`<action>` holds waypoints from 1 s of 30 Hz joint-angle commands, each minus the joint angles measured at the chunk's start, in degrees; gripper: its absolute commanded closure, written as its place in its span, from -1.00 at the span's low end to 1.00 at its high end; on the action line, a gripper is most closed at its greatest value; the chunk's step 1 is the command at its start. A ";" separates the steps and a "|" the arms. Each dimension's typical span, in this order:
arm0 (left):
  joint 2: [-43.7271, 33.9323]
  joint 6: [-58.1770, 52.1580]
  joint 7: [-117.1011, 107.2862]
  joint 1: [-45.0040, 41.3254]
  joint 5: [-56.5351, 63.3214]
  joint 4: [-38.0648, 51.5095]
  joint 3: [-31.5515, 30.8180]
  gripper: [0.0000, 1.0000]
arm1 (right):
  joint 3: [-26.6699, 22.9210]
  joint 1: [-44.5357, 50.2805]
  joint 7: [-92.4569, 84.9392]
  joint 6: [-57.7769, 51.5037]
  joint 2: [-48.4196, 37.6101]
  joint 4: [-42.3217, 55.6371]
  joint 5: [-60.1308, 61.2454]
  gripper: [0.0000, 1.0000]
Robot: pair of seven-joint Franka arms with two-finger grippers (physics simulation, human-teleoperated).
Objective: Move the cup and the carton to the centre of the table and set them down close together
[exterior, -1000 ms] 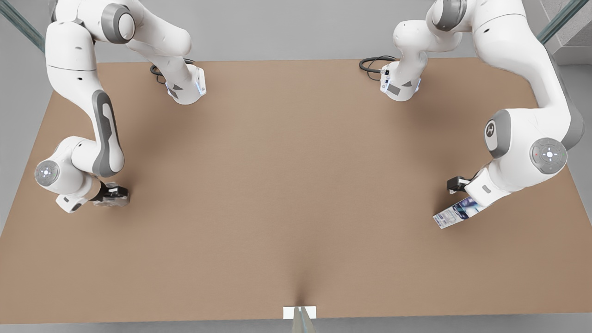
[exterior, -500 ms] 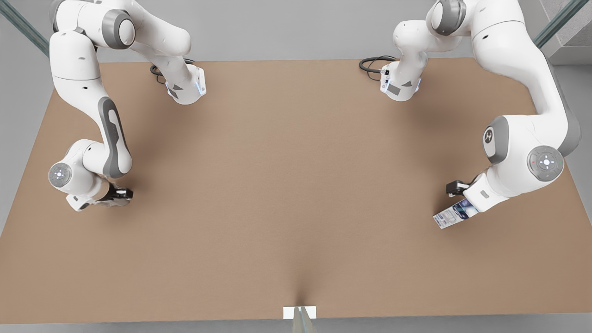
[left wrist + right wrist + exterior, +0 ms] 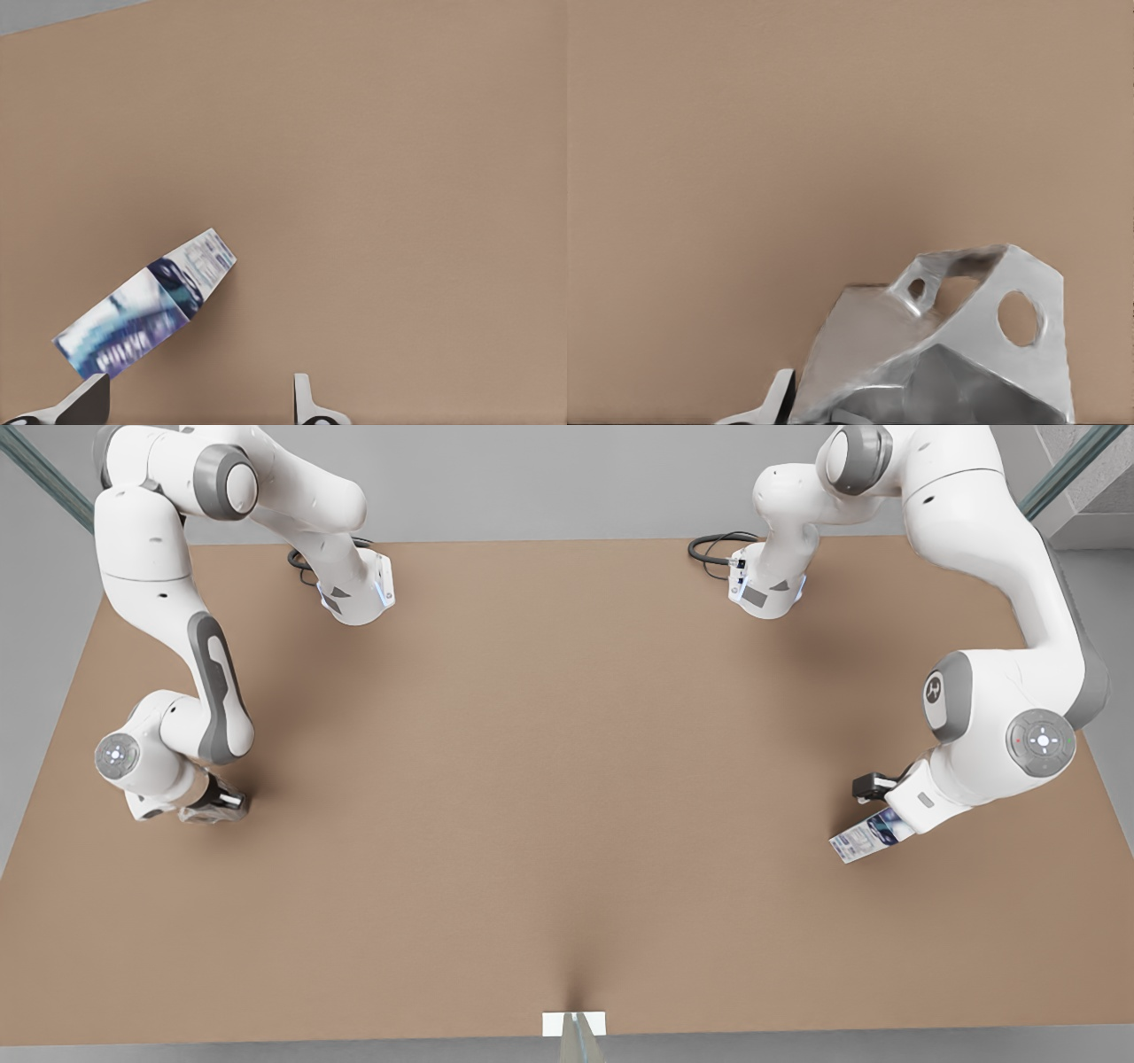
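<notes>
— Where are the two things sitting, and is anything inside them?

— The small white carton with dark blue and purple printing (image 3: 866, 838) is standing upright on the plain matte light-brown tabletop (image 3: 567, 779), near the edge at the front view's right. The translucent whitish-grey tapered cup (image 3: 197, 813) is resting near the opposite edge. Whether the cup is holding anything I cannot tell.

— And the grippers?

— The left gripper (image 3: 190, 400) is hovering at the carton (image 3: 146, 314) with its fingers spread; one fingertip (image 3: 84, 398) is sitting just beside the carton's end, the other (image 3: 303, 397) well apart from it. The right gripper (image 3: 217, 802) is sitting at the cup (image 3: 939, 354); whether its fingers are pinching it I cannot tell.

— How much room is lying between them?

— The whole middle of the tabletop is lying bare between the two arms. Grey floor is showing beyond the table's edges, and black cables (image 3: 713, 549) are curling at the far arm base.
</notes>
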 commanded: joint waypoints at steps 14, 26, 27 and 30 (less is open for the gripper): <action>0.00 0.00 0.09 0.00 0.09 1.23 0.09 -1.00 | 0.97 3.68 -5.86 -7.28 -2.12 3.92 -0.26 0.57; 0.35 0.00 0.62 0.09 0.35 1.32 0.18 -1.00 | 6.86 30.76 10.58 -28.12 15.89 41.81 0.09 0.57; 0.35 0.00 0.62 0.09 0.35 1.32 0.18 -1.00 | 6.77 33.48 13.83 -28.47 18.96 45.76 0.09 0.57; 0.62 0.00 0.62 0.26 0.26 1.32 0.26 -1.00 | 8.44 35.25 14.62 -28.65 25.12 55.52 5.45 0.57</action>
